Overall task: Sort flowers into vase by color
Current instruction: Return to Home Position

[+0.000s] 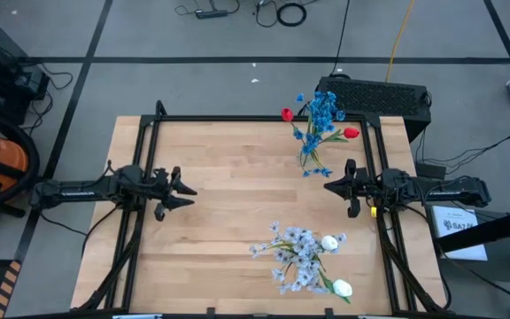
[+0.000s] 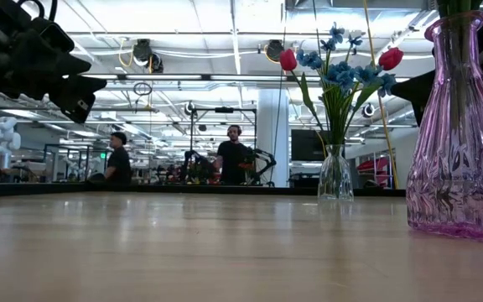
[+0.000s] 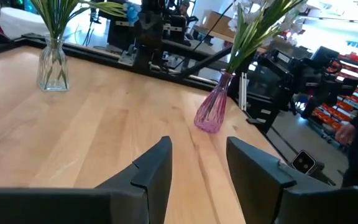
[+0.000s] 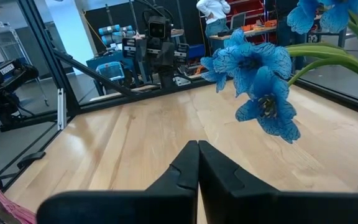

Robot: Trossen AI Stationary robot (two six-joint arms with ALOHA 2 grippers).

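Blue flowers with two red tulips [image 1: 319, 128] stand stem-down in a clear glass vase [image 2: 335, 176] at the table's far right. Pale lavender-white flowers with two white tulips [image 1: 304, 257] stand in a purple glass vase [image 2: 459, 151] at the near right. My left gripper [image 1: 189, 193] hovers open over the table's left side, pointing level toward the right, with nothing between its fingers [image 3: 160, 168]. My right gripper [image 1: 328, 186] hovers shut at the right side between the two vases, pointing left, with a blue bloom [image 4: 260, 81] hanging just beside it.
Bare wooden tabletop [image 1: 237, 177] lies between the two grippers. A black frame rail [image 1: 237, 118] runs along the table's far edge and sides. A black case [image 1: 374, 93] sits beyond the far right corner. People stand in the room behind [image 2: 233, 155].
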